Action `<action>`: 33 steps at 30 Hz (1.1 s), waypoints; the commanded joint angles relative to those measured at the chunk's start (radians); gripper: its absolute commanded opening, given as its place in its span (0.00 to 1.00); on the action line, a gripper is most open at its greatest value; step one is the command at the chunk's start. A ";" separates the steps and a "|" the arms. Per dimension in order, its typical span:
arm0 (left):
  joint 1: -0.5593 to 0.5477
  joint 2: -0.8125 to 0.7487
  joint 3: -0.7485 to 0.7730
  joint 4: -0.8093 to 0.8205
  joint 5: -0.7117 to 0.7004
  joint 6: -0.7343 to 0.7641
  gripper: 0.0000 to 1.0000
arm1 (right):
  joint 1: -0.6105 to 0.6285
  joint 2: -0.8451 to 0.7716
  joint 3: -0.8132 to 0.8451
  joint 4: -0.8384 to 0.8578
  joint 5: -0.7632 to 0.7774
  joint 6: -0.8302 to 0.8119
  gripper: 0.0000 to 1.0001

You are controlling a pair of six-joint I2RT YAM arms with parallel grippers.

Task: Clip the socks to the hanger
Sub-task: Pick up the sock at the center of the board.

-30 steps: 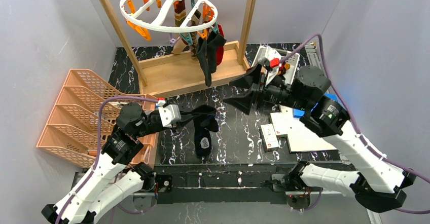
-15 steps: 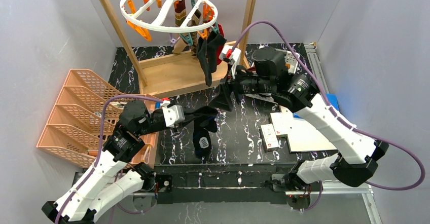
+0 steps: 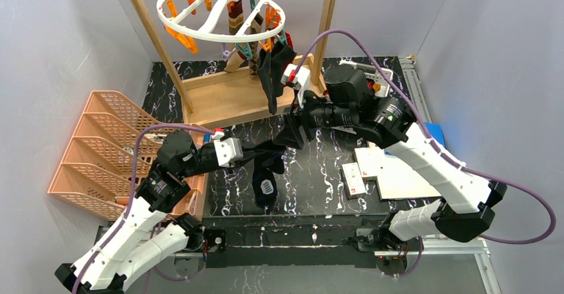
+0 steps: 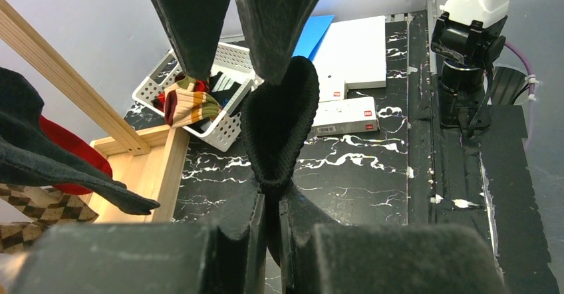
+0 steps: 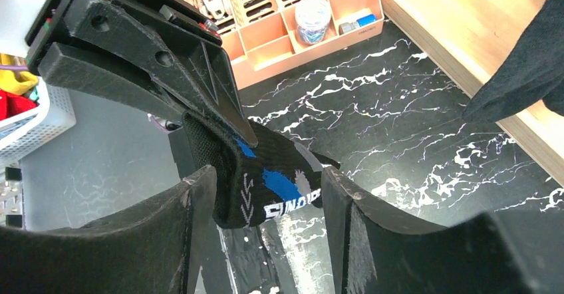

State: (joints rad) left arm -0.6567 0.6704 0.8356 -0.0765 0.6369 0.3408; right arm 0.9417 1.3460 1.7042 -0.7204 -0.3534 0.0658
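My left gripper [image 3: 256,153] [image 4: 271,197] is shut on a dark navy sock [image 3: 266,186] [image 4: 279,118] with blue and white markings, held above the black marbled table [image 3: 319,174]. The sock's foot droops toward the mat. My right gripper [image 3: 287,134] [image 5: 263,194] is open, and its fingers [image 5: 193,201] are close to the sock's raised end [image 5: 276,177]. The white ring hanger [image 3: 199,33] hangs at the back from the wooden frame [image 3: 233,101]. A black sock [image 3: 269,78], a red one [image 3: 288,64] and an argyle one [image 3: 236,18] hang from its clips.
An orange lattice rack [image 3: 100,147] stands left of my left arm. A white basket [image 4: 229,131] holding more socks sits behind the right arm. White boxes [image 3: 392,171] lie on the right of the table. An orange organiser tray [image 5: 299,24] shows in the right wrist view.
My right arm has come down a short way to the sock held by my left gripper, bringing its open fingers close to the sock's end. The left gripper has barely moved.
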 commanded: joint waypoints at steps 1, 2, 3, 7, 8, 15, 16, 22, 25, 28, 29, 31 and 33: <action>-0.004 0.000 0.045 0.006 0.017 0.003 0.00 | 0.023 0.021 0.052 -0.017 0.028 -0.014 0.66; -0.004 -0.001 0.044 0.006 0.015 0.003 0.00 | 0.026 0.023 0.054 -0.017 0.029 -0.015 0.66; -0.004 -0.003 0.043 0.006 0.015 0.003 0.00 | 0.029 0.026 0.055 -0.019 0.029 -0.014 0.65; -0.002 -0.004 0.042 0.007 0.012 0.004 0.00 | 0.045 0.044 0.062 -0.033 0.049 -0.012 0.63; -0.003 -0.005 0.042 0.007 0.012 0.004 0.00 | 0.047 0.046 0.062 -0.037 0.058 -0.015 0.62; -0.003 -0.008 0.040 0.007 0.003 0.004 0.00 | 0.078 0.068 0.088 -0.069 0.185 -0.015 0.22; -0.004 -0.008 0.039 0.007 0.003 0.005 0.00 | 0.084 0.070 0.097 -0.069 0.199 -0.015 0.15; -0.004 -0.008 0.043 0.012 -0.042 -0.002 0.25 | 0.102 0.077 0.161 -0.071 0.236 -0.008 0.01; -0.003 -0.009 0.039 0.025 -0.062 -0.011 0.37 | 0.107 0.084 0.183 -0.078 0.257 0.004 0.01; -0.003 -0.015 0.030 0.057 -0.108 -0.032 0.43 | 0.109 0.071 0.173 -0.054 0.279 0.020 0.01; -0.003 -0.018 0.026 0.070 -0.132 -0.044 0.44 | 0.109 0.065 0.164 -0.043 0.283 0.023 0.01; -0.004 -0.025 0.019 0.123 -0.210 -0.085 0.44 | 0.109 0.055 0.147 -0.022 0.299 0.039 0.01; -0.002 -0.032 0.021 0.164 -0.277 -0.131 0.45 | 0.109 0.044 0.130 0.004 0.322 0.057 0.01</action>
State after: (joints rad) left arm -0.6567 0.6613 0.8425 -0.0200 0.5037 0.2943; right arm 1.0439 1.4242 1.8416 -0.8047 -0.0868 0.0826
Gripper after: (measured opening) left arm 0.437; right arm 0.039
